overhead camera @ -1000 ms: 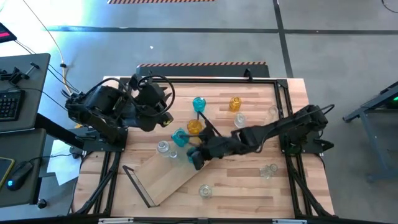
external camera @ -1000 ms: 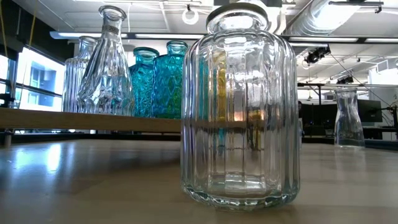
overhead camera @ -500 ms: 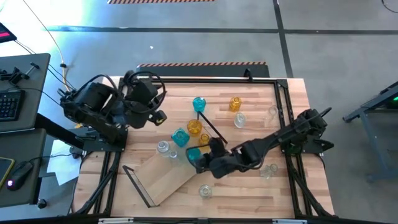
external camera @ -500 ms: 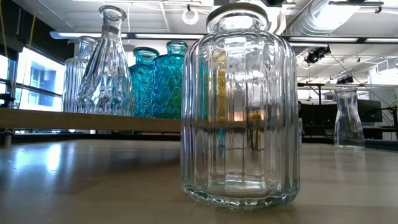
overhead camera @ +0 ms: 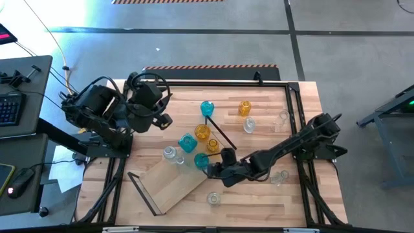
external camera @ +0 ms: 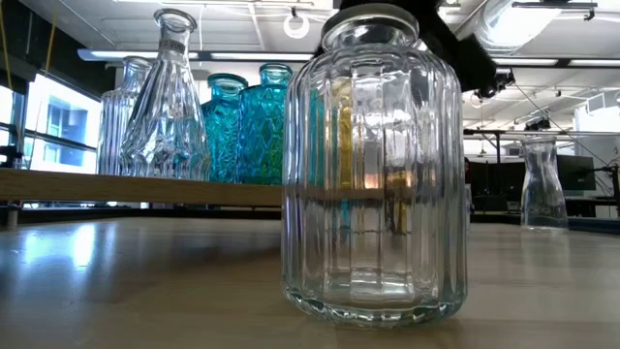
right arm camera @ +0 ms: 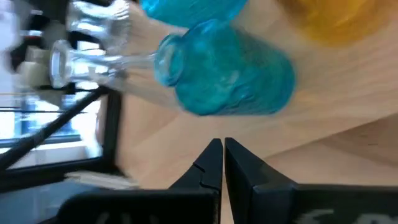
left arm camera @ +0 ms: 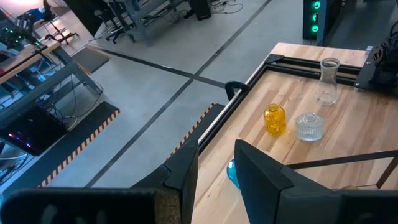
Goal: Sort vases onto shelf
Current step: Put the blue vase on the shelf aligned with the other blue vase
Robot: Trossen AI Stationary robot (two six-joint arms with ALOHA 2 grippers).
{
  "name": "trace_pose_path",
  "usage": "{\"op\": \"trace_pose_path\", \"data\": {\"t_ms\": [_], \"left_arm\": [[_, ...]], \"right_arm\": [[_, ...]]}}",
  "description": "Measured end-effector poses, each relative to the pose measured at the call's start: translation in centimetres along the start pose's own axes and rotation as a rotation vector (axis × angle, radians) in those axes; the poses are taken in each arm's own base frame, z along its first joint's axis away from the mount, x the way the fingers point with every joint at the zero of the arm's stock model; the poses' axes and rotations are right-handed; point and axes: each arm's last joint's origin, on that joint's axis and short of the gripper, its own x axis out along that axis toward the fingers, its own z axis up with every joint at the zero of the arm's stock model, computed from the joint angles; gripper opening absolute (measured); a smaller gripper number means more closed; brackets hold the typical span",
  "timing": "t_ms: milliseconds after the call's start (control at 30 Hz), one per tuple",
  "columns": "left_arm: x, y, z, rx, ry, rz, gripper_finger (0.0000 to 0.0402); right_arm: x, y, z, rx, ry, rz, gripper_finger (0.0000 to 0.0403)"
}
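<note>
The shelf [overhead camera: 169, 186], a light-wood board with black wire frames at its ends, lies slanted at the table's near left. Two clear vases [overhead camera: 169, 153] and a teal vase [overhead camera: 202, 160] stand by their bases along its far edge; the low view shows them on the board [external camera: 145, 187]. Other vases stand on the table: teal [overhead camera: 207, 108], amber [overhead camera: 244, 107], clear [overhead camera: 249, 125]. My right gripper [overhead camera: 211, 169] is shut and empty, its tips just short of the teal vase [right arm camera: 230, 78]. My left gripper [left arm camera: 216, 171] hangs open over the table's far left, holding nothing.
A large ribbed clear vase [external camera: 373, 165] stands at the table's near edge [overhead camera: 213, 199]. Another clear vase [overhead camera: 279, 177] stands beside my right arm, and one [overhead camera: 283, 116] at the far right. An amber vase [overhead camera: 202, 133] and a teal one [overhead camera: 187, 142] crowd the shelf's far end.
My right gripper has sunk and gone toward the table's near edge, rolling about its own axis, and now points at the teal vase by the shelf. It has stayed shut. No vase has moved.
</note>
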Motion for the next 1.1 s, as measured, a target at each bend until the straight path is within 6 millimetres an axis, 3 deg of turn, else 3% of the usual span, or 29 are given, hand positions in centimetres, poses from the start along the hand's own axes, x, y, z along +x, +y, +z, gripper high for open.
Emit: {"op": "trace_pose_path", "data": {"t_ms": [300, 1100], "left_arm": [[0.0, 0.0, 0.0, -0.002, 0.004, -0.008, 0.0096], [0.0, -0.1, 0.0, -0.026, 0.015, -0.027, 0.0096]], "right_arm": [[0.7, -1.3, 0.2, 0.005, -0.029, 0.004, 0.0000], [1.9, -0.2, 2.7, -0.065, -0.045, 0.072, 0.0000]]}}
